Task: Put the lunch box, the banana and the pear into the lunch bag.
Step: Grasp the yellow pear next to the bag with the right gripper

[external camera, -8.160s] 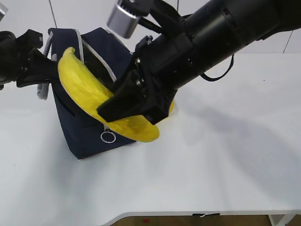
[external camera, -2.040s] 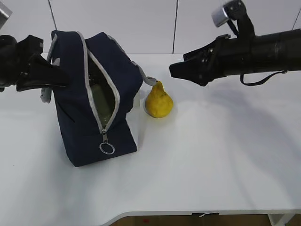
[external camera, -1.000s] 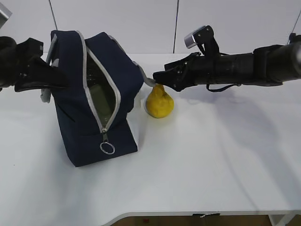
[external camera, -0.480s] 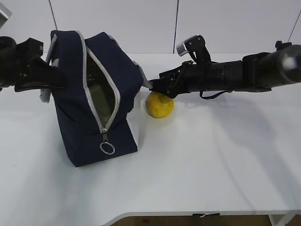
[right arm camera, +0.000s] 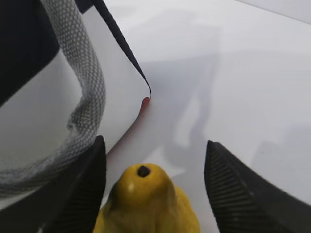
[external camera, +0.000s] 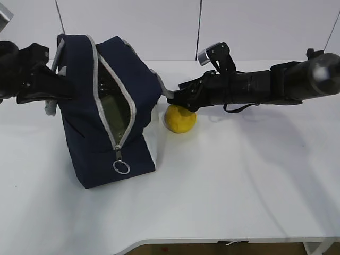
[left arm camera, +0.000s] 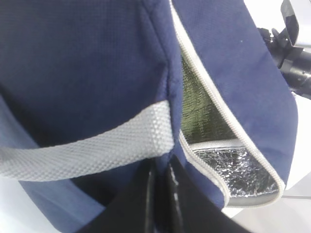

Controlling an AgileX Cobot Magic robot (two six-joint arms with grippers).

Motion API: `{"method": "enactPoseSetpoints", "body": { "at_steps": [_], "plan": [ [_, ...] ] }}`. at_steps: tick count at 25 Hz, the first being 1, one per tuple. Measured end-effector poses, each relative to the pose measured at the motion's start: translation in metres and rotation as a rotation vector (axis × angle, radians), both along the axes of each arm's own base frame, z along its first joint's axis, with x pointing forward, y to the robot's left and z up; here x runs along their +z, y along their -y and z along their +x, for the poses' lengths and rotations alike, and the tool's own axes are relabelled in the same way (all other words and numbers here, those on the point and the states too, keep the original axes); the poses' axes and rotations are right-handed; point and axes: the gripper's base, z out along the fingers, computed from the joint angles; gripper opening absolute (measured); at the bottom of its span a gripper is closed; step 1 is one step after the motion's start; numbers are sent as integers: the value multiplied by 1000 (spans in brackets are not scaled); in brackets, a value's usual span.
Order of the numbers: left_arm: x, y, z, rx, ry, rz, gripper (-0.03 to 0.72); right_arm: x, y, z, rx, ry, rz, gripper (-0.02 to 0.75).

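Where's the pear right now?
The pear stands upright on the table near the middle of the exterior view, just right of the lunch bag. The right gripper straddles its neck, jaws open.

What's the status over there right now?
Right pincer open, straddling pear. Left pincer shut on bag, zip open. Bag handle beside pear.

Black arms (external camera: 265,85), ribbed black fingers (right arm camera: 233,194)
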Motion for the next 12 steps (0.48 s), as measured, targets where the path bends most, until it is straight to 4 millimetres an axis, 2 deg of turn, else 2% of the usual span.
{"method": "enactPoseSetpoints", "body": {
  "at_steps": [5, 6, 12],
  "plan": [
    [0, 0, 0, 0, 0, 0, -2, -3, 0, 0, -1, -4, -11, 504],
    [0, 0, 0, 0, 0, 0, -2, -4, 1, 0, 0, -5, -19, 524],
    [0, 0, 0, 0, 0, 0, -2, -4, 0, -1, 10, -4, -34, 463]
  ]
}}
